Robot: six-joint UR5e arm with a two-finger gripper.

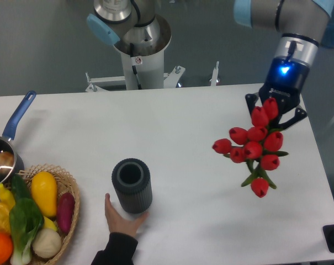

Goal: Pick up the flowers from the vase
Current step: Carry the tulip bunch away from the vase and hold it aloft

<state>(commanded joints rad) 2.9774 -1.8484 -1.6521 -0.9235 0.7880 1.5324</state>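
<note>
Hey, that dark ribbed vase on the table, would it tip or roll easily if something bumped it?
The vase looks short and wide, standing upright, so it probably resists tipping. It appears empty, so likely light and apt to slide. A person's hand rests against its base, perhaps steadying it. On its side, the round body would probably roll.

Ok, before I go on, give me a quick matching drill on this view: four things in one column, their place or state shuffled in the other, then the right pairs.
Column one:
1. flowers
2. vase
3. saucepan
4. yellow squash

Column two:
A. lying in the wicker basket at the lower left
B. at the table's left edge, blue handle pointing up and away
C. hanging in the air at the tool, over the right side of the table
D. upright and empty mid-table, a person's hand against its base

Pairs: 1-C, 2-D, 3-B, 4-A
</note>
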